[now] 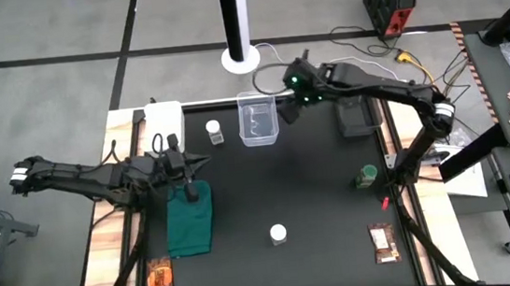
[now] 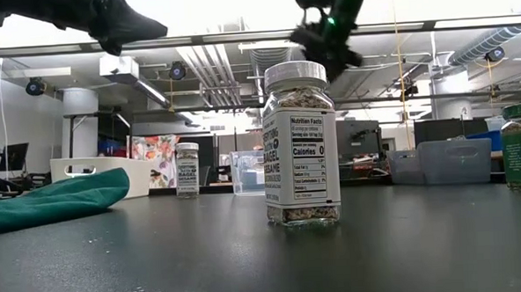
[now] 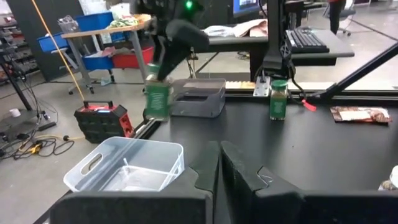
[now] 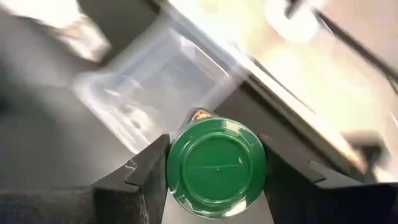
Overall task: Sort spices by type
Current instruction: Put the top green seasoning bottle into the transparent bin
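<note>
My right gripper (image 1: 287, 102) hangs above the table's far edge, beside the clear plastic box (image 1: 258, 121), shut on a green-lidded jar (image 3: 157, 99). A second green-lidded jar (image 1: 367, 177) stands at the right. One white-lidded jar (image 1: 214, 131) stands left of the box, another (image 1: 278, 234) near the front middle. Two orange-brown packets (image 1: 160, 278) (image 1: 384, 241) lie flat at the near corners. My left gripper (image 3: 219, 168) is shut on nothing and hovers over the far end of the dark green cloth (image 1: 190, 221). My right gripper pinches the jar at its green lid (image 4: 177, 168), one finger on each side of the lid's rim. The fingers slant down from above, along the jar's length. The jar hangs below them, slightly tilted, lifted clear of the table.
A dark box (image 1: 357, 114) sits at the far right of the table and a white block (image 1: 164, 114) at the far left. A white pole base (image 1: 240, 58) stands beyond the far edge. Bare dark tabletop (image 1: 277, 178) lies in the middle.
</note>
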